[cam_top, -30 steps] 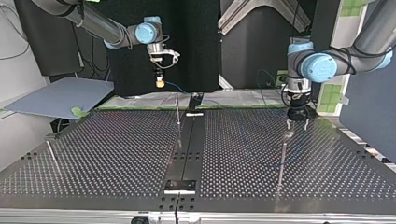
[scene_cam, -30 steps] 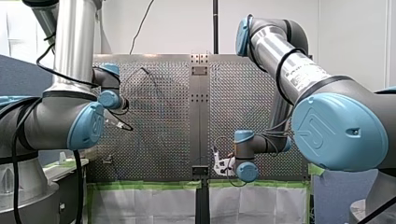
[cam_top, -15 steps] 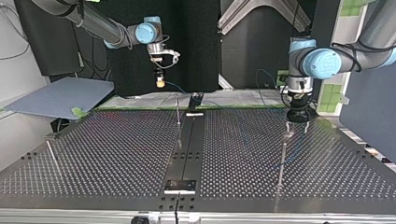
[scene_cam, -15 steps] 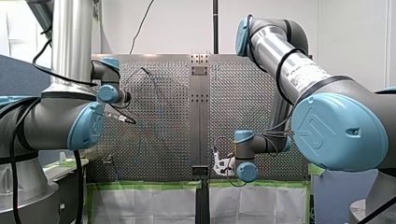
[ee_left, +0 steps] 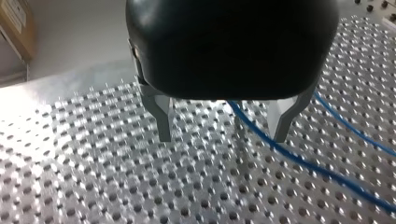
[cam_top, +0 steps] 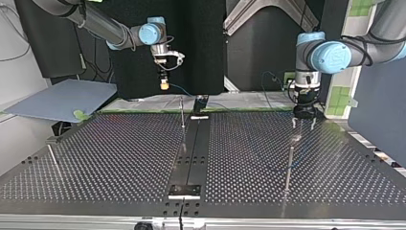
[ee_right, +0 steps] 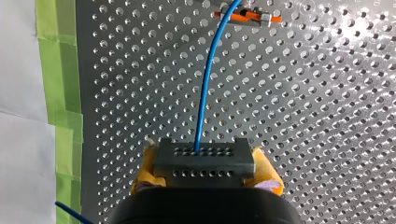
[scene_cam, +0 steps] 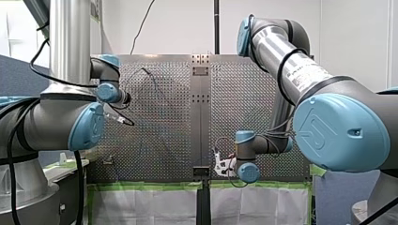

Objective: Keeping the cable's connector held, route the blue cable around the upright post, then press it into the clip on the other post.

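meanwhile my left gripper (cam_top: 302,125) — jaws spread, empty — is seemingly lifting above the post (cam_top: 289,160); my right gripper (cam_top: 164,84) is still clamping the connector (ee_right: 204,161).

Hard glare whitens the perforated table (ee_left: 51,112) beside my left gripper (ee_left: 222,137) (whose black housing sits in shadow). The top view's backdrop (cam_top: 201,48) is dim; the table gleams softly.

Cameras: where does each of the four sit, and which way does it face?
Front: behind my shoulders, looking over the table; both arms frame it.
Top: across the table, facing the arms; left gripper at its right, right gripper at its left.
Left wrist: looks down open fingers at the cable.
Right wrist: looks along the gripper holding the connector, toward the clip.
Shared: both wrist views show the cable.
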`<state>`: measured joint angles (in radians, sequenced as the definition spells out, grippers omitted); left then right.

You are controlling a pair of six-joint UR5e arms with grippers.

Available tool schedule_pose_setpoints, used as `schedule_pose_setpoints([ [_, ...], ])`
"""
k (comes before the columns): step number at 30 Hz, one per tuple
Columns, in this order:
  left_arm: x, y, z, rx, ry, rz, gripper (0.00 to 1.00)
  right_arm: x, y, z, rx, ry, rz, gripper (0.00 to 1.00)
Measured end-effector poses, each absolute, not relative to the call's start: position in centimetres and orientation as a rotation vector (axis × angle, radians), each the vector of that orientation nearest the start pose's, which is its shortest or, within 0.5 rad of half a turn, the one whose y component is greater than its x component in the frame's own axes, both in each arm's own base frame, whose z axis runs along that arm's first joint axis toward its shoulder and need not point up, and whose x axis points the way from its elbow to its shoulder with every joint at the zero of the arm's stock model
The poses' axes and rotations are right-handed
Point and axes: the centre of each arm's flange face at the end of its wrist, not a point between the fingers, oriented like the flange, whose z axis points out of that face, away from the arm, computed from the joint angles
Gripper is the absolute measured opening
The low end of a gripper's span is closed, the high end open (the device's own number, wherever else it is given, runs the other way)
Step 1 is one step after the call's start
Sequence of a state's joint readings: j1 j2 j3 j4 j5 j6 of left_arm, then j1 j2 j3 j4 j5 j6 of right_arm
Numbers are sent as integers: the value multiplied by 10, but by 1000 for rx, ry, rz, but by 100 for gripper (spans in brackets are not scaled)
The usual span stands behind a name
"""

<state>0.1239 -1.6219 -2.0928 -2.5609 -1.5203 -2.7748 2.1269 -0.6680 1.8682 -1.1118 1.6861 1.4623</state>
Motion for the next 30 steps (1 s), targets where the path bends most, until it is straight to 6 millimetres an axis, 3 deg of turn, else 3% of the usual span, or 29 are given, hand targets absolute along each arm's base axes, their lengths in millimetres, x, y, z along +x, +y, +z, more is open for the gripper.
schedule_pose_setpoints([
  [14,444,-100,298,-882,1390,-843,100,402,-416,-48,1638,-905,1388,0],
  [30,416,-108,335,-812,1393,-774,100,402,-416,-48,1639,-904,1389,0],
])
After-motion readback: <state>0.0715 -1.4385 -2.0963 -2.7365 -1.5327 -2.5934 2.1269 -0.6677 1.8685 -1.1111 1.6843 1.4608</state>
